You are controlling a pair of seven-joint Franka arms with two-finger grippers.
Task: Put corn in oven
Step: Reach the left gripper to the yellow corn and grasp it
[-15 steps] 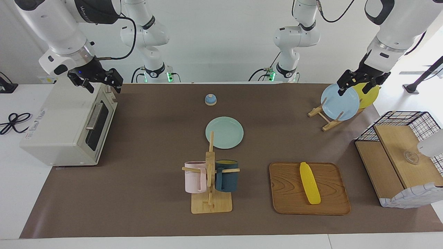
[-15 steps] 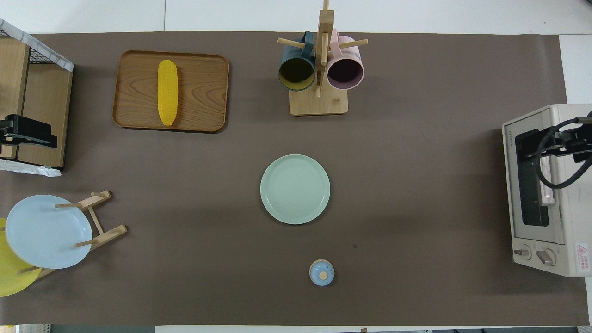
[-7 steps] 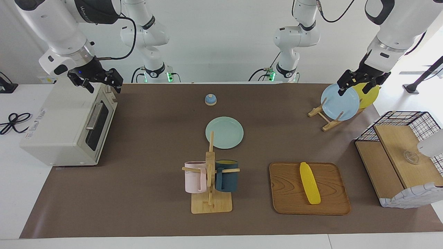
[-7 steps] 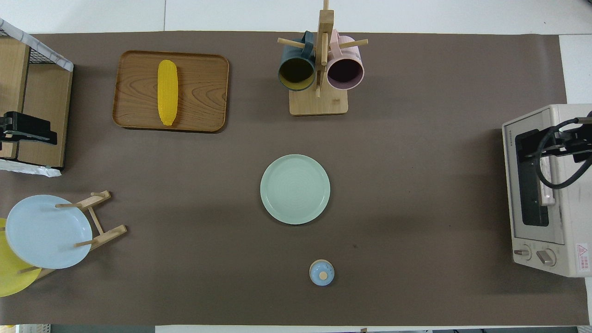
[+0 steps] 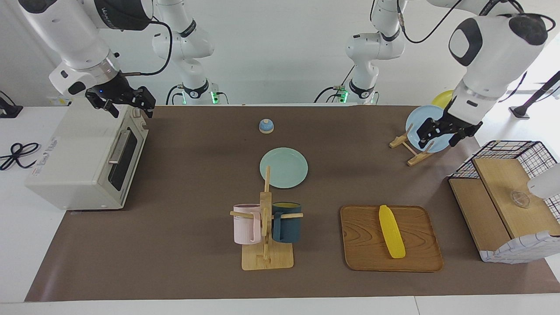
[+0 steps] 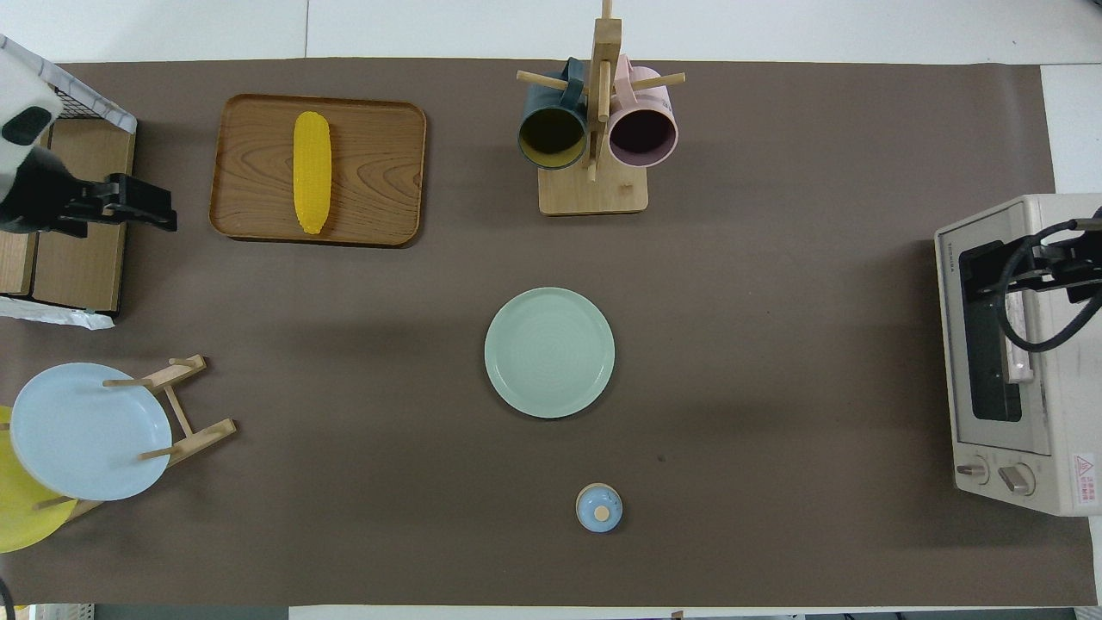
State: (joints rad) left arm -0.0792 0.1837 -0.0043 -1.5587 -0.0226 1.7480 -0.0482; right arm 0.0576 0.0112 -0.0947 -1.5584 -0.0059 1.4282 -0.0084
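The yellow corn [image 5: 391, 231] lies on a wooden tray [image 5: 363, 245] toward the left arm's end of the table; it also shows in the overhead view [image 6: 312, 170]. The off-white oven [image 5: 83, 162] stands at the right arm's end with its glass door shut, and it shows in the overhead view too [image 6: 1024, 362]. My left gripper [image 5: 439, 139] is open and empty, up in the air over the mat between the basket box and the tray [image 6: 379, 172]. My right gripper [image 5: 127, 106] is open and empty over the oven's top and waits there.
A mug tree [image 5: 267, 236] with a pink and a dark blue mug stands beside the tray. A green plate [image 5: 283, 167] and a small blue knobbed lid [image 5: 266, 126] lie mid-table. A plate rack [image 5: 415, 151] holds a blue and a yellow plate. A wire-and-wood basket box [image 5: 503, 205] stands at the left arm's end.
My left gripper has come down from over the basket box and moved out over the mat toward the tray. The right arm has not moved.
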